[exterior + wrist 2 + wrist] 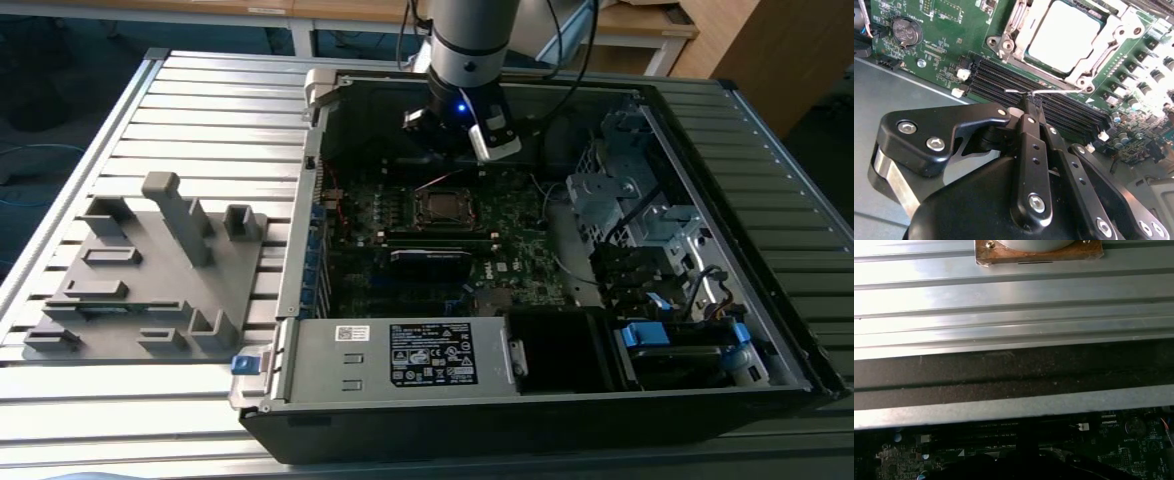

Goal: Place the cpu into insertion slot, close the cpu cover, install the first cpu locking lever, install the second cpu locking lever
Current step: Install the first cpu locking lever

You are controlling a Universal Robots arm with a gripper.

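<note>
The cpu [1064, 35] lies flat in the insertion slot [441, 206], its dull silver top showing through the window of the cpu cover [1016, 30], which lies down around it. My gripper [1032, 102] hangs over the board just beside the socket, above the black memory slots, with its black fingers [1029, 145] shut together. A thin silvery locking lever [1056, 92] runs across right at the fingertips; whether it touches them is unclear. In the exterior view the gripper [451, 160] sits inside the open computer case, just behind the socket.
A labelled grey power supply box [400, 355] fills the case's near side, and a metal drive cage [627, 210] stands on the exterior view's right. A grey fixture block [147, 270] rests on the slatted table [1014, 295]. A coin battery [906, 31] sits on the green board.
</note>
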